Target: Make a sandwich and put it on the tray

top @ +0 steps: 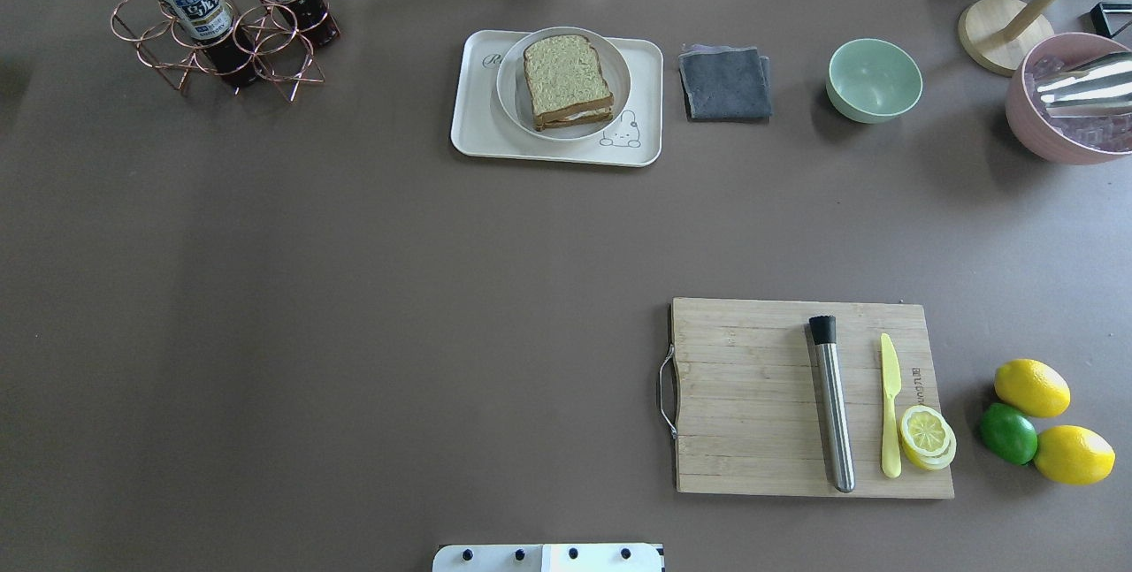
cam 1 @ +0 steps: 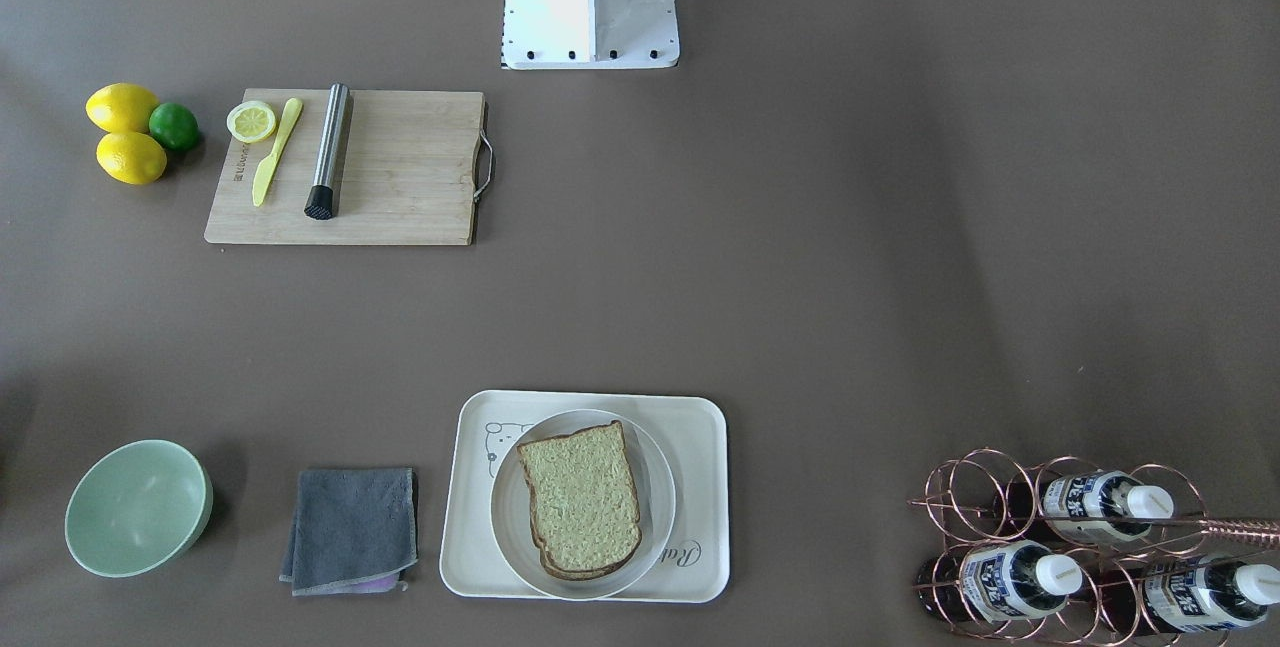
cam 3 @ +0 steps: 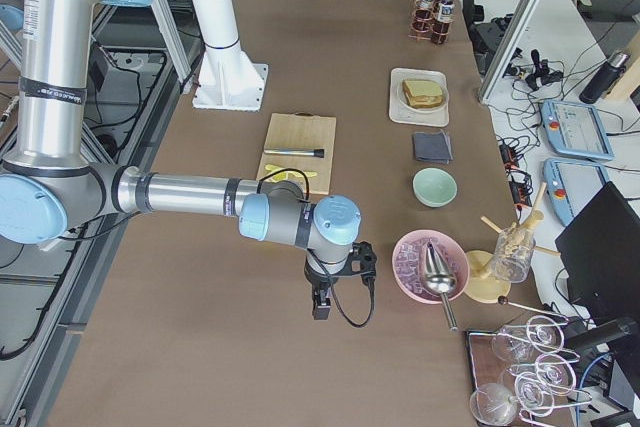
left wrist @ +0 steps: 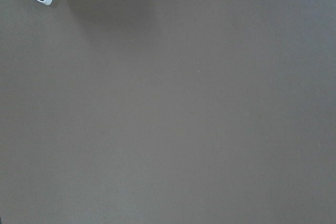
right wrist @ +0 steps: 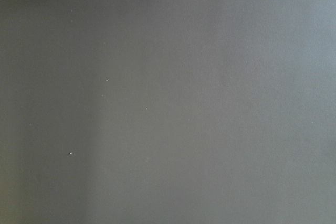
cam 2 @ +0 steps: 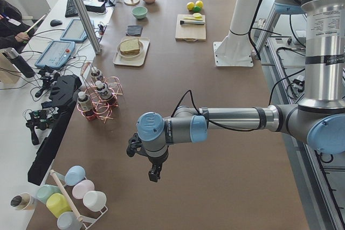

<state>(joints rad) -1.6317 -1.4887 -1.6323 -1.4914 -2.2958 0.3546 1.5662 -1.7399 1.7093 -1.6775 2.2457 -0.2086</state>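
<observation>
The sandwich [top: 567,80] lies on a round plate [top: 508,90] on the tray [top: 646,68]. It looks soft and light, best held gently at the crust sides. The left gripper [cam 2: 153,174] and right gripper [cam 3: 319,305] hang far from it; open or closed, I cannot tell.

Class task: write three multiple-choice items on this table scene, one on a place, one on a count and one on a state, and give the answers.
1. Where does the sandwich lie?
A) on the cutting board
B) on the round plate, which stands on the tray
C) in the green bowl

2. How many whole lemons lie by the lime?
A) one
B) two
C) four

3. How do the sandwich's slices lie?
A) side by side
B) on edge
C) stacked flat

Answers:
1 B, the overhead view shows it on the plate, inside the tray's rim.
2 B, two yellow fruits sit next to the lime.
3 C, one slice covers the other.
</observation>
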